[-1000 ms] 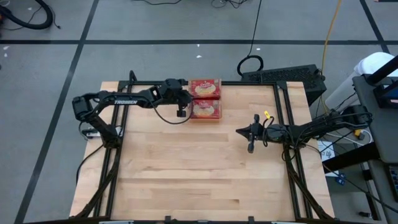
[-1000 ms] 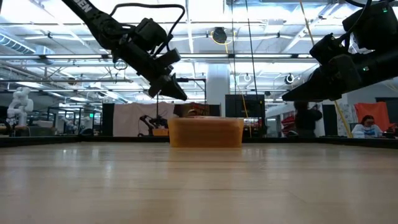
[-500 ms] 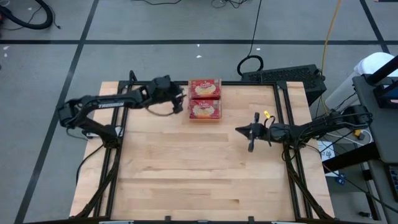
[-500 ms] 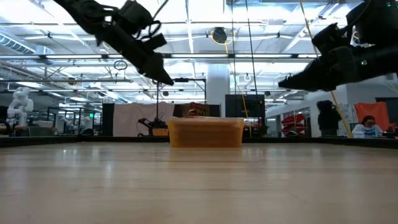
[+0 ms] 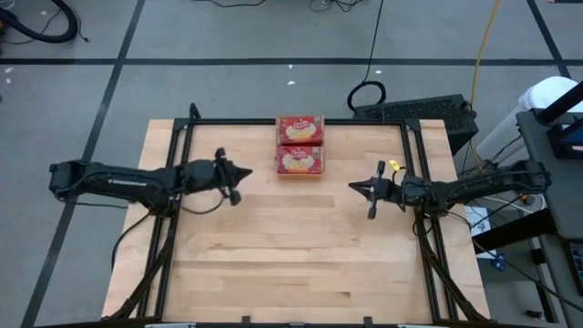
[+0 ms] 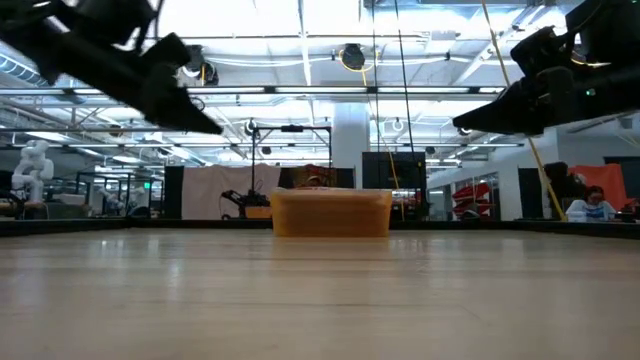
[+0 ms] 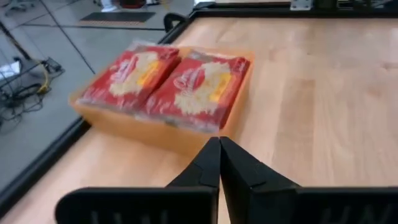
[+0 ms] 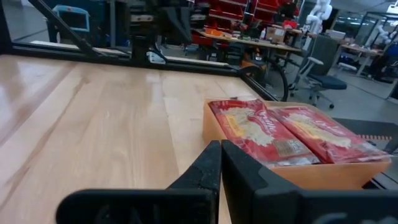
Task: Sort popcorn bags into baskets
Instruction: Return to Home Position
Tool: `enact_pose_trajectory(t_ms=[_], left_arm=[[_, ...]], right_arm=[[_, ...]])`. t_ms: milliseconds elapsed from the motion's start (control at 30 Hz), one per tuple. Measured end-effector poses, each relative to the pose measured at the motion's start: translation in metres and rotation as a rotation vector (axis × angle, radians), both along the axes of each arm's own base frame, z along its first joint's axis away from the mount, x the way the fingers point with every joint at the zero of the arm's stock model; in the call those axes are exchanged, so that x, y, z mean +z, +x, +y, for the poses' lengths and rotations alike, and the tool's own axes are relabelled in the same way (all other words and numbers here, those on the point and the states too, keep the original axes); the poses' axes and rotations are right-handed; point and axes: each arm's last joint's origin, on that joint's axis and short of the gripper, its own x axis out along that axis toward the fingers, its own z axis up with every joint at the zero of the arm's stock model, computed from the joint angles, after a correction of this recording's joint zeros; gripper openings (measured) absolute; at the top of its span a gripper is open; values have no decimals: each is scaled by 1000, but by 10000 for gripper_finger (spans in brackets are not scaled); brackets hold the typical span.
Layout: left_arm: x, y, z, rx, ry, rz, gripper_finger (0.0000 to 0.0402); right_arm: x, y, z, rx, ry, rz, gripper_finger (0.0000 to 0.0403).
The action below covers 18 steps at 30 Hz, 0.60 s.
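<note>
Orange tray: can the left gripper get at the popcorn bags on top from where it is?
Probably yes. The left gripper hangs shut, raised, beside the orange tray with only bare table between them, and the popcorn bags lie uncovered on top. It must open first.

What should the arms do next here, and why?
Probably just park both arms at rest. The visible popcorn bags lie in the orange tray, none shows loose on the table, and the left end effector and right end effector are shut, holding nothing.
</note>
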Motion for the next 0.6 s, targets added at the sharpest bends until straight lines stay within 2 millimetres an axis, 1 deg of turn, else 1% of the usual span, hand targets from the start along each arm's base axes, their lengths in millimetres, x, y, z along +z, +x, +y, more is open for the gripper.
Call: enact_pose_trajectory(t_ms=[100, 200, 300, 367, 467, 600], left_arm=[[-9, -14, -6, 24, -16, -24, 18], [-20, -24, -11, 15, -32, -38, 17], [-29, -32, -15, 2, -33, -80, 7], [-34, -35, -17, -15, -32, -103, 4], [-43, -40, -19, -26, -29, -120, 9], [-55, -45, -20, -30, -30, -118, 14]], right_arm=[[1, -3, -1, -6, -1, 7, 6], [0, -5, -2, -8, -19, 28, 6], [2, -6, -3, -18, -3, -13, 6], [7, -6, -3, -23, 19, -70, 6], [5, -6, -4, -25, 22, -59, 5], [5, -6, -4, -20, -20, -41, 1]])
